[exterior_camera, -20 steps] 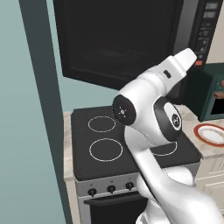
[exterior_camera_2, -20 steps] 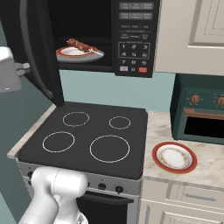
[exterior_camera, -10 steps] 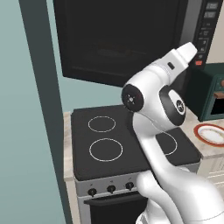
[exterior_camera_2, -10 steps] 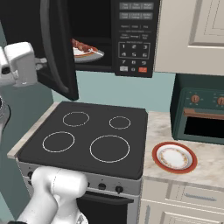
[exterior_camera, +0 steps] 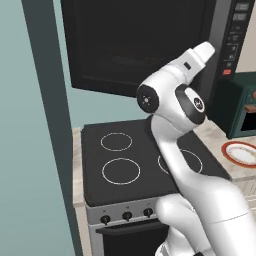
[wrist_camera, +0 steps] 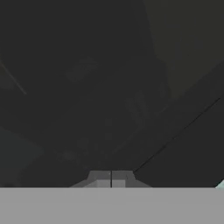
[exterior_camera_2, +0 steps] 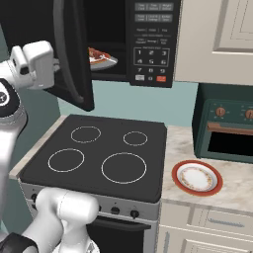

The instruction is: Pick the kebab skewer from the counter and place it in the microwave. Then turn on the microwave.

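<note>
- The jaws [wrist_camera: 111, 178] are clenched on nothing, pressed against the microwave door [exterior_camera_2: 69, 54] at 9 o'clock in the right base view.
- The kebab skewer [exterior_camera_2: 99, 53] lies on a plate inside the microwave [exterior_camera_2: 148, 39], at 11 o'clock.
- Step in hand: shutting the door; it has swung further closed than earlier.
- Next: finish the push, then press the red button [exterior_camera_2: 161, 78].
</note>
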Tool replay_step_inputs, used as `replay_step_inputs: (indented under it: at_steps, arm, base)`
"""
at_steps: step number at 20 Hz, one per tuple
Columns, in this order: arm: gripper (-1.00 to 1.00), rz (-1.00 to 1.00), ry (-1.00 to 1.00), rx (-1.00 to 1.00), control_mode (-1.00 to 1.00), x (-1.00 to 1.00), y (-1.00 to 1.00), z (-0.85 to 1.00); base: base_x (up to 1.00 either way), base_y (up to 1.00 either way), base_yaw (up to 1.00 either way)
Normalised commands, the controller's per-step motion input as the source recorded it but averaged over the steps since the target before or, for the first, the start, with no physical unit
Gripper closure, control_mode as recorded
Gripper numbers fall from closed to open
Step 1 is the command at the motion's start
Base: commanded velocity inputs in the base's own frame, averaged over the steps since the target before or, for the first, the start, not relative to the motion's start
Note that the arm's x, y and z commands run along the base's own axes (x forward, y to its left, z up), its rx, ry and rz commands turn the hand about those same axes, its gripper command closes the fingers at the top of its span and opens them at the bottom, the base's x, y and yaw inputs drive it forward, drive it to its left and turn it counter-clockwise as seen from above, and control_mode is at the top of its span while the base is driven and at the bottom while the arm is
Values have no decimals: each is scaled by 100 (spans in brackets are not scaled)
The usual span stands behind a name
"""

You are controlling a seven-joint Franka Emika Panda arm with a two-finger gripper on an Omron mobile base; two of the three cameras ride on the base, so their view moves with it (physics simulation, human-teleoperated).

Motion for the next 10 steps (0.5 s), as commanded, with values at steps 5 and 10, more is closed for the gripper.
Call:
replay_step_inputs:
  at_steps: [5, 10]
  arm:
    - [100, 0, 1, 0, -100, 68, 0, 0]
    - [100, 1, 0, 0, -100, 66, 0, 3]
  base:
    - [0, 0, 0]
    - [0, 0, 0]
